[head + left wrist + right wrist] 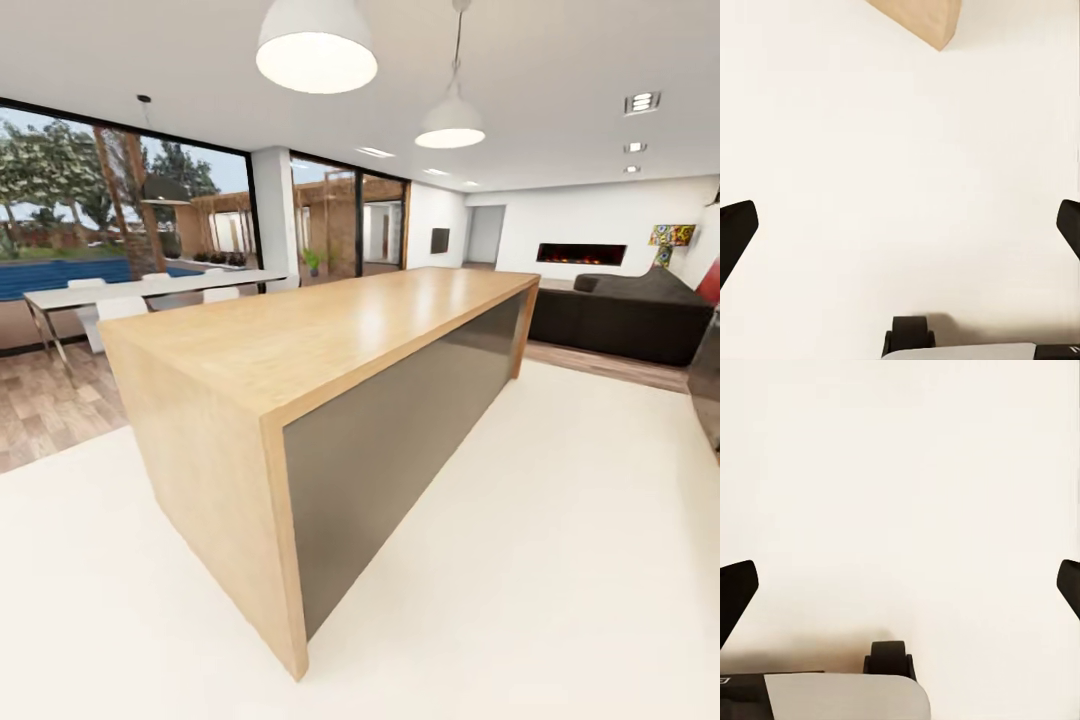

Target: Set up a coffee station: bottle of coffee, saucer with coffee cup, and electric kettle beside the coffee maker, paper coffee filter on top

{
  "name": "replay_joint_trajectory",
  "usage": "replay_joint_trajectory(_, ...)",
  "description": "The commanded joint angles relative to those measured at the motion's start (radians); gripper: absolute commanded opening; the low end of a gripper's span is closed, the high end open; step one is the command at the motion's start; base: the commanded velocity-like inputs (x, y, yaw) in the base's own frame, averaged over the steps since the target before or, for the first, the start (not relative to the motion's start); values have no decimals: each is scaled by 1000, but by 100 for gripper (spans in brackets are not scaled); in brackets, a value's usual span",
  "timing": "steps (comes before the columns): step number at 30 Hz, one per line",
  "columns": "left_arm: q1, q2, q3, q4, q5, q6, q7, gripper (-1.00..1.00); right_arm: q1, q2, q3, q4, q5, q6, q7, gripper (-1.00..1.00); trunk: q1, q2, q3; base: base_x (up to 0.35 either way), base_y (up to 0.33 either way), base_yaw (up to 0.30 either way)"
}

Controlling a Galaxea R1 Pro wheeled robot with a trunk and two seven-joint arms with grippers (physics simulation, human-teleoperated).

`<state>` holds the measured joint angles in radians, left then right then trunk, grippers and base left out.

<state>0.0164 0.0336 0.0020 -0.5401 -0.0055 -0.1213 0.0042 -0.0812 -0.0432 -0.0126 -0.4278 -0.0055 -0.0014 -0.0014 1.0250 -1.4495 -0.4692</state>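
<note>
The coffee maker, kitchen countertop, bottle of coffee, paper coffee filter, saucer, coffee cup and electric kettle are out of view. In the left wrist view my left gripper (900, 232) hangs open over the white floor, its black fingertips (736, 229) far apart with nothing between them. My right gripper (900, 592) is likewise open and empty above the floor in the right wrist view.
A big wooden island table (330, 320) with grey side panels stands straight ahead; its lower corner (926, 19) shows near the left gripper. White floor lies to its right. A dining table (150, 288) is far left, a dark sofa (620, 315) far right. A caster of my base (889, 658) is below.
</note>
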Motion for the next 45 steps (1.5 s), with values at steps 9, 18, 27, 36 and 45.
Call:
replay_joint_trajectory(9,1,0,0,-1,-1,-1,0,100,0,0,0,0,-1,-1,0,100,0,0,-1,0,0,-257)
replay_joint_trajectory(18,1,0,0,-1,-1,-1,0,100,-1,0,-1,0,-1,-1,0,100,0,0,-1,0,0,-257)
replay_joint_trajectory(27,1,0,0,-1,-1,-1,0,100,0,0,-1,1,-1,-2,0,100,0,0,-1,0,0,-257)
replay_joint_trajectory(36,1,0,0,-1,-1,-1,0,100,0,0,-1,1,-1,-2,0,100,0,0,-1,0,0,-257)
replay_joint_trajectory(45,1,0,0,-1,-1,-1,0,100,0,0,-1,0,-1,-2,0,100,0,0,-1,0,0,-257)
